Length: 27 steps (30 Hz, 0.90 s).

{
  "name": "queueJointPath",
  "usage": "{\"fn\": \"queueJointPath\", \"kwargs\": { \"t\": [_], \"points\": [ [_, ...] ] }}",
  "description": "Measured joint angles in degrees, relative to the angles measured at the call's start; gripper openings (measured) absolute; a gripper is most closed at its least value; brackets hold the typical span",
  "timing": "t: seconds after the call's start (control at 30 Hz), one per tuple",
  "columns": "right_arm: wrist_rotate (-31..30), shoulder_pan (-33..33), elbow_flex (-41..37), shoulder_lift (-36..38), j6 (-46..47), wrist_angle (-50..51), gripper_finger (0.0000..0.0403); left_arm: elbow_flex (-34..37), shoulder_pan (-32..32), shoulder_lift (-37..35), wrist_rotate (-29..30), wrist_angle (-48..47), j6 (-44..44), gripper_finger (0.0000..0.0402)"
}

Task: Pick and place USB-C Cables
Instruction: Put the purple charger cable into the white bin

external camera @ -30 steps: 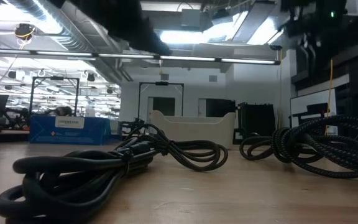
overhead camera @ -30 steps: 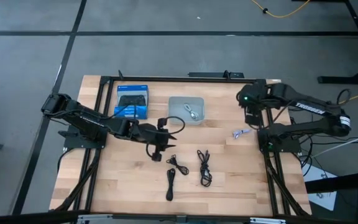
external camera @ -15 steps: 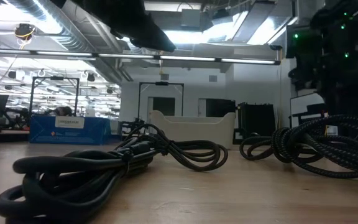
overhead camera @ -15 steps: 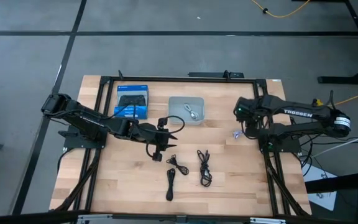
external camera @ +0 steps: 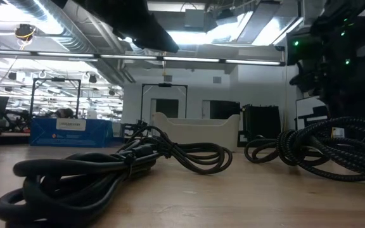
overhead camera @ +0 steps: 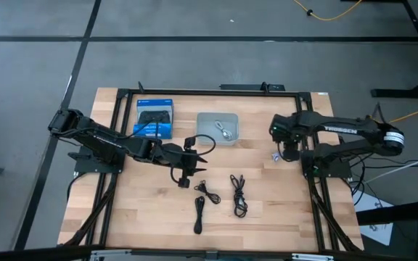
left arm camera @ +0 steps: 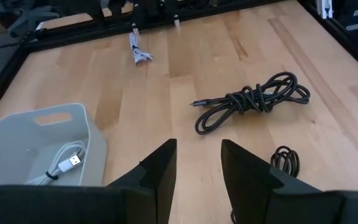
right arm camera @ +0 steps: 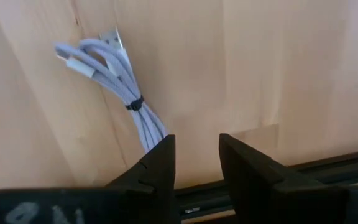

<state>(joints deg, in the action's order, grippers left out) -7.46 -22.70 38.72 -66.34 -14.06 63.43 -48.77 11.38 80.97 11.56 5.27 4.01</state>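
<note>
Light grey bundled USB-C cable (right arm camera: 112,78): tied at its middle with a dark band, flat on the wooden table (overhead camera: 281,210), right side, just inside the black frame rail (right arm camera: 303,171). One end lies at the fingertips of the right gripper (right arm camera: 194,146), whether touching cannot be told. Right gripper: fingers parted by a narrow gap, holding nothing.

White cable with silver plug (left arm camera: 61,168): coiled inside the pale grey plastic bin (overhead camera: 218,127), far centre of the table.

Thick black braided cable (left arm camera: 253,99): knotted bundle on bare wood, near centre, right of the other two black cables.

Small black coiled cable (overhead camera: 207,191): just left of the braided one, apart from it.

Long straight-folded black cable (overhead camera: 199,214): nearest the front edge, left of centre.

Left gripper (left arm camera: 197,162): above the table centre, between bin and black cables, fingers a narrow gap apart, empty, touching nothing.

Blue cardboard box (overhead camera: 154,117): far left, beside the bin; game controller pictured on the lid, its lettering too small to read.

Right arm (overhead camera: 339,130): white lettering on the link, reading "TROSSEN".
</note>
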Motion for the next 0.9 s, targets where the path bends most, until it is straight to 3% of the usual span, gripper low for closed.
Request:
{"fn": "queueJointPath", "kwargs": {
  "t": [0.33,0.9],
  "points": [
    [2.9,0.1,0.0,-13.4,-1.3,0.4,0.0129,0.0,0.0,0.0,0.0,0.0,-0.9,0.0119],
    [6.6,7.6,0.0,-18.6,-2.7,0.6,0.0129,0.0,0.0,0.0,0.1,-0.5,-1.0,0.0119]
  ]
}}
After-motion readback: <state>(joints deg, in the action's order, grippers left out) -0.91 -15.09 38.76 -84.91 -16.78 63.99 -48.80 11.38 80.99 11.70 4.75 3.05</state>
